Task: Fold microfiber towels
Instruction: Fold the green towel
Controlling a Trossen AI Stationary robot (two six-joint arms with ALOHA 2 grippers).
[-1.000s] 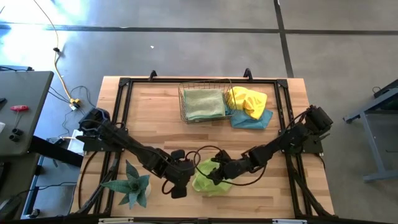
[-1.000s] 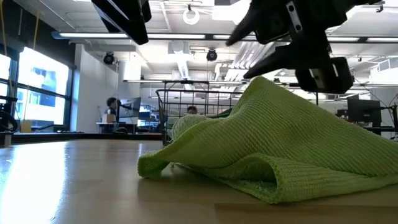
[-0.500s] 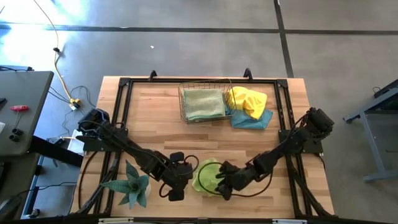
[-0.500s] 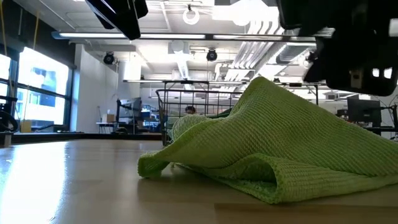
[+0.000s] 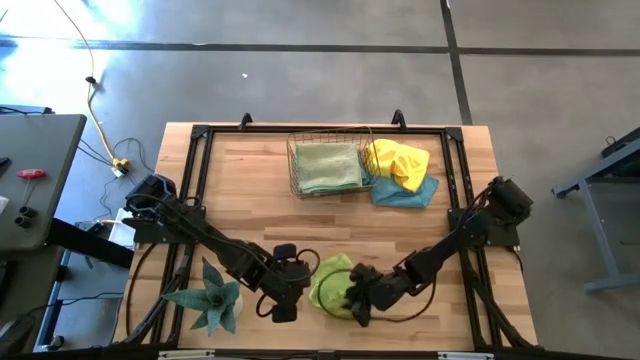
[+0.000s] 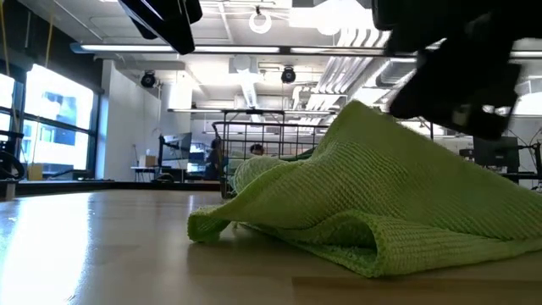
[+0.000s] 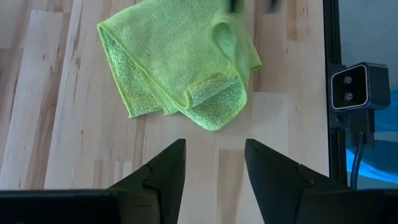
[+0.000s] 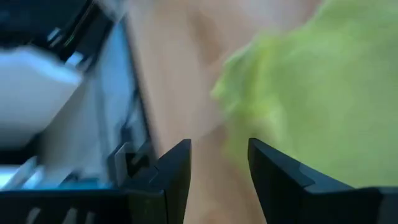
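a crumpled lime green towel [image 7: 180, 65] lies in a loose heap on the wooden table [image 5: 250, 200], between the two grippers at the near edge. the left gripper [image 7: 214, 171] hovers just short of the heap, its fingers [image 7: 165, 171] parted with bare wood showing in the gap, holding nothing and touching nothing. the right gripper [image 8: 217, 171] sits at the opposite side of the same cloth, its fingers likewise apart with a clear gap and nothing between them; whether it brushes the fabric cannot be told. seen from table height, the towel stands in a soft ridge with a rolled fold along the near hem, a sign of a light, limp, plush cloth that will sag and drape the moment it is lifted and will not hold a shape unaided. its nap should give the fingers good purchase, so slipping looks less likely than bunching. the sensible hold is probably a pinch on a free corner or hem on each gripper's own side, not the thick middle. well beyond both grippers, a pale green towel [image 5: 328, 167] lies flat in a wire basket [image 5: 292, 160], with a yellow towel [image 5: 397, 160] heaped over a blue towel [image 5: 405, 194] beside it. a potted plant [image 5: 208, 295] stands just beside the left arm.
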